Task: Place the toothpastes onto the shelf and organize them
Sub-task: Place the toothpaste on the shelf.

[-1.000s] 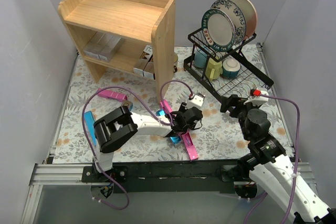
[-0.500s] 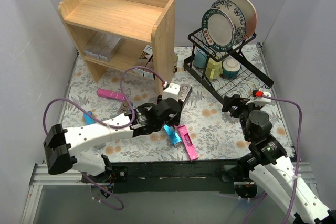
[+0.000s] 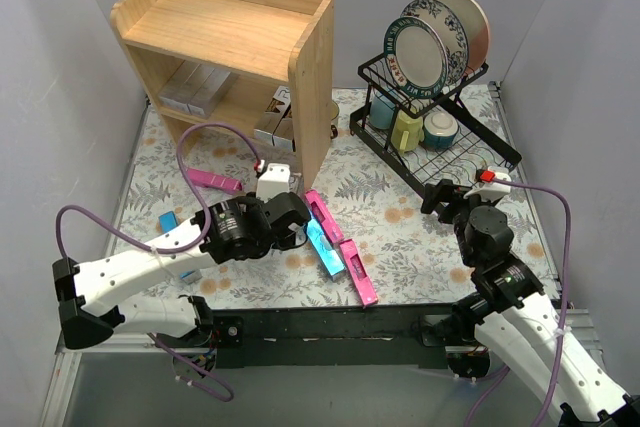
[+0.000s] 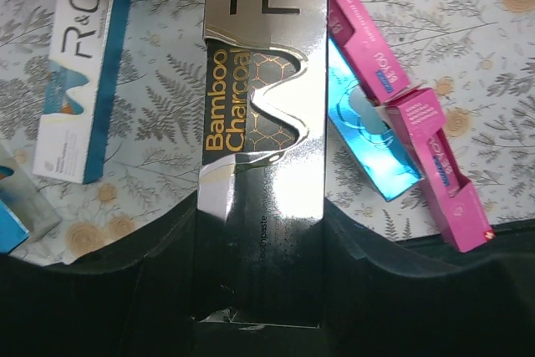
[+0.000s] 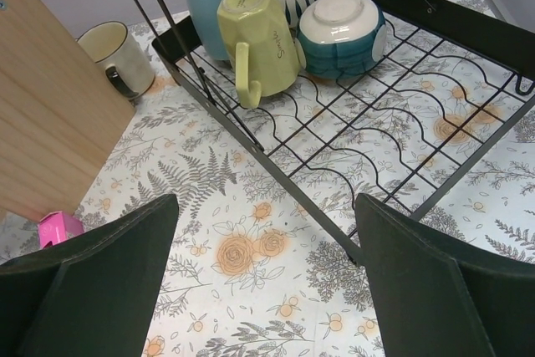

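A silver and black carton (image 4: 263, 81) is gripped tight by the left gripper (image 4: 261, 232) above the table (image 4: 159, 114), near the front of the shelf (image 3: 312, 77). Pink cartons (image 4: 435, 165) and a blue one (image 4: 368, 148) are seen lying on the table beside it, and more cartons (image 3: 192, 87) are stacked on the lower shelf. The right gripper (image 5: 263, 244) is spread wide with nothing in it, near the dish rack (image 5: 401, 123).

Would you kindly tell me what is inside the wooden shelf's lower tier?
Inside the shelf, silver cartons lie at the left and other cartons by the right panel. The top board covers the back, so the count is unclear.
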Motion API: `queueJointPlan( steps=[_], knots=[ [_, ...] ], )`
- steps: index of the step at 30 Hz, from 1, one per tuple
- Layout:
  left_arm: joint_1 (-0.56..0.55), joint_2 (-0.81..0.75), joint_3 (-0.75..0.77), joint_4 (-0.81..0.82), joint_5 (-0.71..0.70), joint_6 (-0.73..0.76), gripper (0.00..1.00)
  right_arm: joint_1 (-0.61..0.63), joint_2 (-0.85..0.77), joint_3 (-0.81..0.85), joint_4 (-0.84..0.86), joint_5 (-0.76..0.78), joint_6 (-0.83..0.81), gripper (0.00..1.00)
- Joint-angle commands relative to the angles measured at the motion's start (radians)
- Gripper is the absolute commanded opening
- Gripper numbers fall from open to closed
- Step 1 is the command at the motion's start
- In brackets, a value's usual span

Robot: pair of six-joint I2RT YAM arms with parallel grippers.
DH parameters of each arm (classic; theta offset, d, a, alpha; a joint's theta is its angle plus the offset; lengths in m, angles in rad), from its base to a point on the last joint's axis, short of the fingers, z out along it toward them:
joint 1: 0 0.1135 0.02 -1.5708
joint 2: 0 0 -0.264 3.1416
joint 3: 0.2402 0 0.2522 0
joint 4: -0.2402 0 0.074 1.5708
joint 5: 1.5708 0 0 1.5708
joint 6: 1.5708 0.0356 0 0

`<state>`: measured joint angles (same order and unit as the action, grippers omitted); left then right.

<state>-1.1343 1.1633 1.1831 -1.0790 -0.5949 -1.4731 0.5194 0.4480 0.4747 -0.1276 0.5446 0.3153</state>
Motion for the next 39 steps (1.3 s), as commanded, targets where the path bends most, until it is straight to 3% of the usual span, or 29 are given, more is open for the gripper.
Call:
queueJointPlan(
  steps=[1, 5, 12, 18, 21, 26, 33, 39],
  knots=[
    [0.057, -0.039, 0.026, -0.150, -0.098, -0.081, 0.36, 0.005, 0.012, 0.031, 0.039, 0.006, -0.010, 0.95],
    [0.165, -0.080, 0.013, -0.164, -0.117, -0.086, 0.35, 0.005, 0.008, 0.033, 0.034, 0.009, -0.015, 0.95],
    [0.289, -0.151, 0.018, -0.079, -0.181, 0.055, 0.32, 0.005, 0.011, 0.030, 0.036, 0.009, -0.015, 0.95],
    [0.373, -0.227, 0.033, 0.150, -0.166, 0.310, 0.31, 0.005, 0.006, 0.027, 0.034, 0.011, -0.015, 0.95],
    [0.410, -0.243, 0.033, 0.273, -0.106, 0.462, 0.31, 0.005, 0.006, 0.025, 0.036, 0.011, -0.016, 0.95],
    [0.510, -0.212, 0.012, 0.480, 0.117, 0.661, 0.31, 0.005, 0.009, 0.024, 0.039, 0.000, -0.015, 0.94],
    [0.815, -0.082, 0.032, 0.617, 0.412, 0.740, 0.30, 0.005, -0.006, 0.016, 0.036, 0.000, -0.019, 0.94],
    [0.890, -0.004, 0.061, 0.701, 0.555, 0.807, 0.31, 0.005, 0.008, 0.010, 0.046, -0.011, -0.021, 0.94]
  ],
)
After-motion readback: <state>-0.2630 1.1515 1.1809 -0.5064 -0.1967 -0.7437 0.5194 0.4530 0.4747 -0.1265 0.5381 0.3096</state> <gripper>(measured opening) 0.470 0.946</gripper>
